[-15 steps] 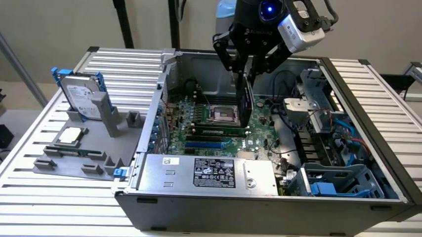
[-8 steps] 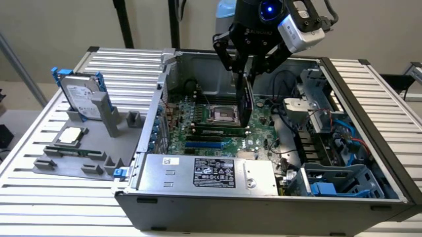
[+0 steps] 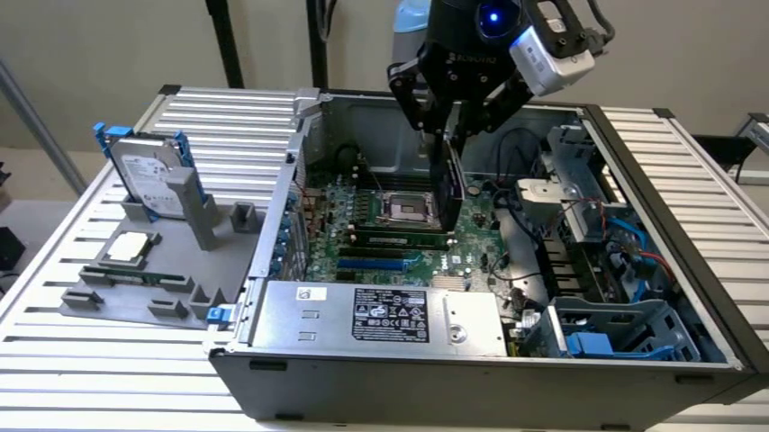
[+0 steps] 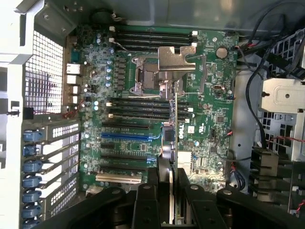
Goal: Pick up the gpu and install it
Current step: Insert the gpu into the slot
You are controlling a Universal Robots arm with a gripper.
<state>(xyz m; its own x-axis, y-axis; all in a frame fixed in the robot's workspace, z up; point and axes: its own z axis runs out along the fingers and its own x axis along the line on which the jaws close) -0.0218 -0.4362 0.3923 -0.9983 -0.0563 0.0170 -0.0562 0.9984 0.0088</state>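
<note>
The claw (image 3: pixel 447 126) gripped the gpu (image 3: pixel 451 189) upright at upper centre, above the motherboard (image 3: pixel 342 247) inside the open case (image 3: pixel 481 378), arm pointing down.

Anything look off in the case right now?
The gpu clamped in the end effector hangs edge-down near the CPU socket, and its plane appears to run crosswise to the blue expansion slot. Nothing looks spilled or damaged.

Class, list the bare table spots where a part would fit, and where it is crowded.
Free: table slats in front of the tray, and slats bordering the case at the exterior view's right. Crowded: inside the case, where the hand holds the gpu.
</note>
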